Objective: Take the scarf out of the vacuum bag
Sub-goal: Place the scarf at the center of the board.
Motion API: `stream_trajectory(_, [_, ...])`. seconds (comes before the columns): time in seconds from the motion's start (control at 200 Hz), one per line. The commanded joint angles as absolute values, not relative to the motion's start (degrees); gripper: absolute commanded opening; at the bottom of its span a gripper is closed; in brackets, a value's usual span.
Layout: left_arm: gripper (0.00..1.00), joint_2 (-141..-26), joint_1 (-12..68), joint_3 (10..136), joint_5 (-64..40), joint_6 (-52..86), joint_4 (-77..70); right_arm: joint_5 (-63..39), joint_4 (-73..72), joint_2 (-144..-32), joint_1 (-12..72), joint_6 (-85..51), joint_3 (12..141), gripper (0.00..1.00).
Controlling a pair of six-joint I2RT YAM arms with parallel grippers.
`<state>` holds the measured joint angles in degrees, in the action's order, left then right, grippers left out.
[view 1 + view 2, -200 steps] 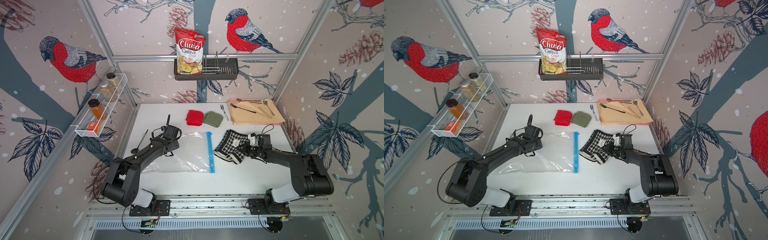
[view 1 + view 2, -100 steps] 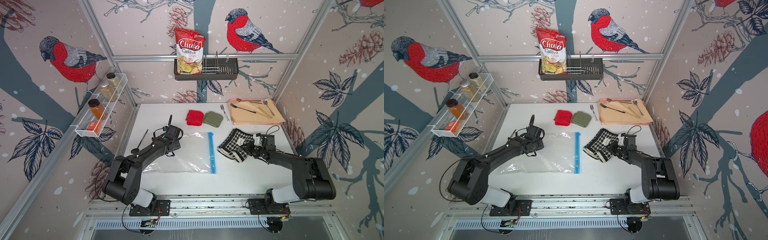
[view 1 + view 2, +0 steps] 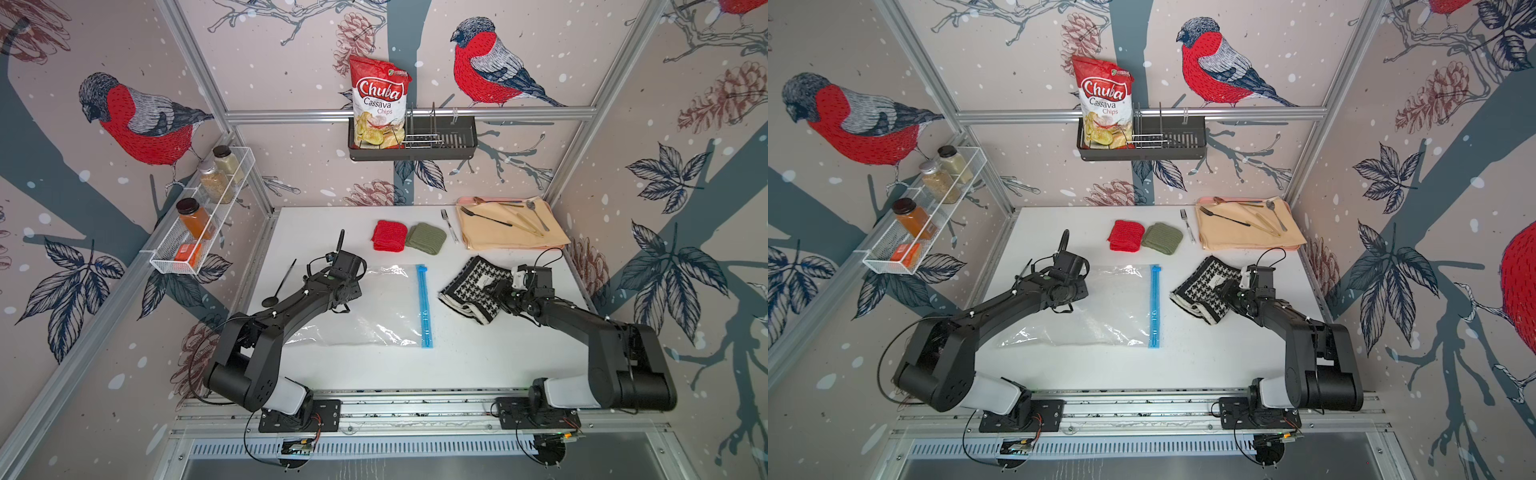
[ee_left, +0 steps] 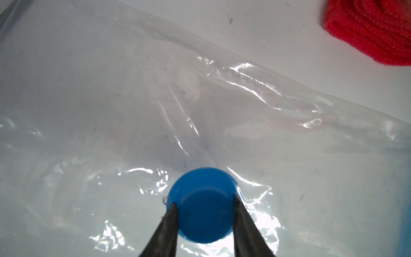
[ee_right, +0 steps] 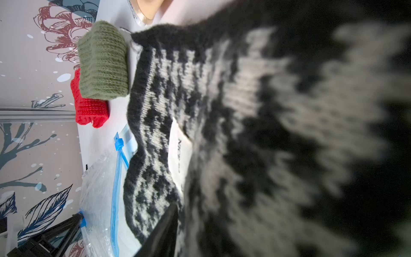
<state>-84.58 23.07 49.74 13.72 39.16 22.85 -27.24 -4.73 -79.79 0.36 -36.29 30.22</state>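
Twin top views look down; wrist cameras close.

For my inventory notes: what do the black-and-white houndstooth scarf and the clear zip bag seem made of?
Black-and-white houndstooth scarf: probably knitted wool or acrylic, matte and fuzzy; knit ribs show close up. Clear rectangular vacuum bag: thin glossy plastic film; wrinkles, glints.

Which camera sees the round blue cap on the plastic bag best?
The left wrist view: the blue cap is big and sharp, with the left tool gripping its sides. In both top views the left arm hides it. The right wrist view shows only a tiny blue speck far away.
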Motion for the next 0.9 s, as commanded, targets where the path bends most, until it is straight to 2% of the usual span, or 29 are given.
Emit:
stream_trajectory(0.0, [0.1,-84.46,23.14,49.65,14.42,39.62,21.91,-24.03,-1.73,-77.0,0.2,-35.56,31.06,0.55])
stream_trajectory(0.06, [0.1,-84.42,23.13,49.66,14.37,39.58,21.88,-22.36,0.29,-75.25,0.18,-35.19,31.66,0.72])
stream_trajectory(0.115, [0.11,-84.38,23.12,49.64,14.33,39.61,21.87,-20.73,2.56,-73.76,0.01,-34.63,32.53,0.78])
stream_trajectory(0.285, [0.1,-84.72,23.2,49.91,13.97,39.4,21.5,-14.3,8.78,-69.15,-0.87,-33.32,34.81,0.83])
stream_trajectory(0.44, [0.11,-84.64,23.21,50.16,13.99,39.43,21.36,-0.77,18.63,-67.78,-0.88,-32.89,39.12,0.88])
stream_trajectory(0.525, [0.1,-84.73,23.27,50.34,13.97,39.33,21.58,2.08,19.77,-65.99,-0.79,-31.88,40.06,0.88])
stream_trajectory(0.59, [0.1,-84.66,23.29,50.37,13.97,39.23,21.5,-2.93,15.93,-63.47,-0.88,-30.23,38.92,0.87])
stream_trajectory(0.74, [0.11,-84.51,23.29,50.41,14.17,39.35,21.48,-24.41,3.41,-62.05,0.09,-30.63,34.86,0.82])
stream_trajectory(0.841, [0.1,-84.12,23.27,50.44,14.33,39.38,21.65,-33.63,-0.09,-63.6,1.3,-30.1,34.8,0.68])
stream_trajectory(0.896, [0.11,-84.03,23.35,50.56,14.55,39.4,21.8,-37.35,-2.99,-63.98,1.83,-31.03,34.1,0.56])
